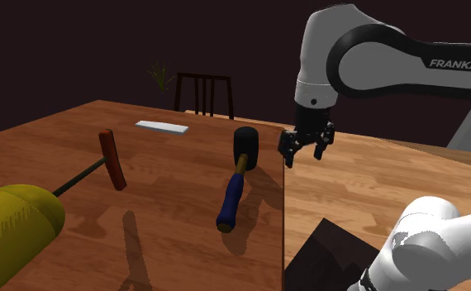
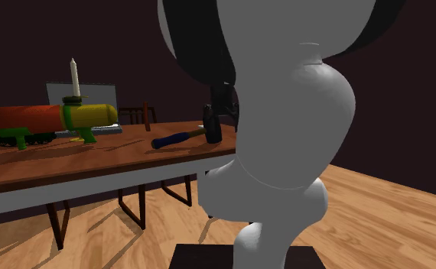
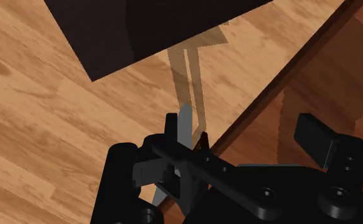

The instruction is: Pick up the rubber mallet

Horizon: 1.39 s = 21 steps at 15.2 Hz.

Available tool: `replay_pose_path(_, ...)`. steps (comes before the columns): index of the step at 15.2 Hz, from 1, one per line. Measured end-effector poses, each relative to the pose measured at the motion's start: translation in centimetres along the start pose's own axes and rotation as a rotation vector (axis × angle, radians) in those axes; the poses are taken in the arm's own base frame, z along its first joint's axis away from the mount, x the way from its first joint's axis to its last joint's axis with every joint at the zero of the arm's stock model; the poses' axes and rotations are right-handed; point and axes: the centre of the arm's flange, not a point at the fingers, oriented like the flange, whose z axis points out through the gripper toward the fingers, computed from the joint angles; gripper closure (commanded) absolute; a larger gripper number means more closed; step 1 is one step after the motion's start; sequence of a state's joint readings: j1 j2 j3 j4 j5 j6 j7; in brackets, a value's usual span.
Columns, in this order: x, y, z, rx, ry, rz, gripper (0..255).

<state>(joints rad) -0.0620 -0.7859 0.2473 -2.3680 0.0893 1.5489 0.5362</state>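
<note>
The rubber mallet (image 1: 245,147) lies flat on the wooden table (image 1: 168,240), its black head towards the far side and its yellow and blue handle (image 1: 230,202) pointing towards the camera. In the second exterior view the mallet (image 2: 211,127) lies near the table's right end, blue handle (image 2: 175,139) pointing left. My gripper (image 1: 305,152) hangs open just past the table's right edge, to the right of the mallet's head and apart from it. In the wrist view the fingers (image 3: 315,136) stand wide apart with nothing between them, over the table edge (image 3: 263,105) and the floor.
A flat pale slab (image 1: 162,126) and a yellow, green and red water gun (image 1: 11,223) share the table. A candle (image 2: 74,76) stands behind the gun. A chair (image 1: 203,93) is at the far side. The dark stand (image 3: 142,32) sits below.
</note>
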Motion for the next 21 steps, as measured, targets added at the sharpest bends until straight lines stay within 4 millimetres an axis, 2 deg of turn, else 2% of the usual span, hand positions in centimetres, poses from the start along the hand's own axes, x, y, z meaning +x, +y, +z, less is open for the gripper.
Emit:
replay_pose_path(3,-0.1,-4.2,-1.3,-0.009,0.017,0.130,0)
replay_pose_path(8,0.2,-10.6,-1.8,-0.025,0.045,0.348,0)
replay_pose_path(12,1.7,-16.0,-2.5,-0.038,0.068,0.520,0)
replay_pose_path(15,2.3,-17.5,-2.0,-0.039,0.073,0.576,0)
replay_pose_path(21,2.3,-18.0,0.9,-0.039,0.074,0.585,0)
